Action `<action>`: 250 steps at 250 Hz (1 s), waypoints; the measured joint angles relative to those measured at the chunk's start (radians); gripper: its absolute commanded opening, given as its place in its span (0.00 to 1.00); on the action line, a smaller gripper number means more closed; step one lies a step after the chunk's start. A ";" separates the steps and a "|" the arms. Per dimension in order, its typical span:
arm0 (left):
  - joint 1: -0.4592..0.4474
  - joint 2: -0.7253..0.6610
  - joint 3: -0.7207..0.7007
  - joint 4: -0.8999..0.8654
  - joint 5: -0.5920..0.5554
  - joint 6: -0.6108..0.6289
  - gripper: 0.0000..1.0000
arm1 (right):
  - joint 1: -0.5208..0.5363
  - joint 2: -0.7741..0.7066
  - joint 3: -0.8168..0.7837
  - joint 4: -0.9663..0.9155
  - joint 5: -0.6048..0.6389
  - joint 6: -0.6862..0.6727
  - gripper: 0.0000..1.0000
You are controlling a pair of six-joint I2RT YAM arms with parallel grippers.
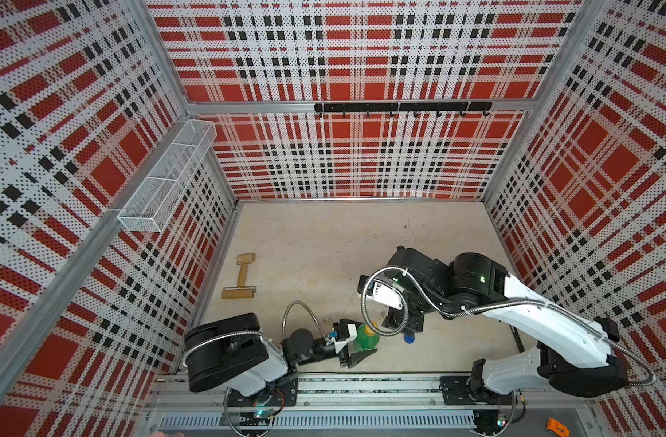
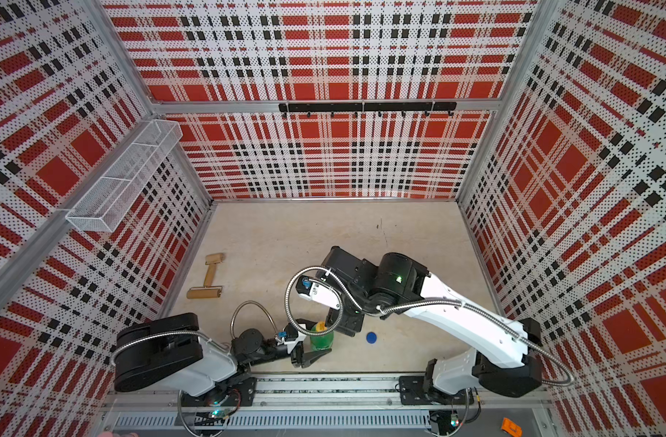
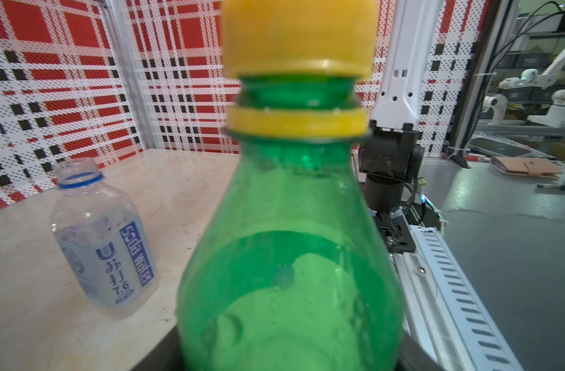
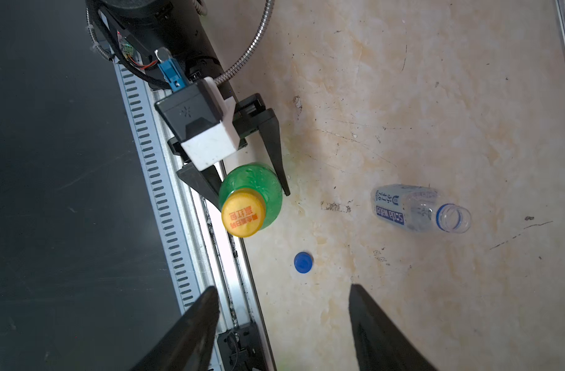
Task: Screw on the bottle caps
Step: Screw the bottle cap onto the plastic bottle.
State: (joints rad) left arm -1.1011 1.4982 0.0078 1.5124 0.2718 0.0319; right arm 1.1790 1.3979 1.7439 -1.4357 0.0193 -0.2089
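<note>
Right wrist view: the right tool (image 4: 282,287), wide open and empty, points at the blue cap (image 4: 303,262) lying on the desk (image 4: 435,96) near the green bottle (image 4: 265,183); the left tool (image 4: 252,197) grips that bottle.

Twin overhead views; both wrist views on the green bottle (image 3: 291,257)

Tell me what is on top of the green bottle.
The yellow cap sits on the neck of the green bottle, a gap above its yellow ring. It hides the mouth and threads.
</note>
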 measured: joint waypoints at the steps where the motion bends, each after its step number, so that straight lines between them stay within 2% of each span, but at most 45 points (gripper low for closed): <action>1: 0.000 0.000 0.000 0.000 0.002 0.000 0.69 | 0.000 0.001 0.000 0.001 -0.001 -0.003 0.68; 28: 0.001 0.014 0.000 0.000 0.033 -0.005 0.69 | 0.012 0.024 -0.007 0.016 -0.029 -0.085 0.66; 68: 0.001 0.015 0.000 0.000 0.049 -0.006 0.68 | 0.027 0.061 -0.057 0.034 -0.082 -0.172 0.58; 100: 0.001 0.016 0.000 0.000 0.053 -0.005 0.66 | 0.032 0.093 -0.065 0.036 -0.104 -0.212 0.56; 250: 0.000 0.039 0.002 0.000 0.031 0.014 0.54 | 0.038 0.094 -0.099 0.050 -0.129 -0.236 0.51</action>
State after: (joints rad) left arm -1.1011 1.5368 0.0101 1.5124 0.3027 0.0460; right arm 1.2171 1.4918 1.6451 -1.3861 -0.1101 -0.4446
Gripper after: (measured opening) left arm 0.586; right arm 0.505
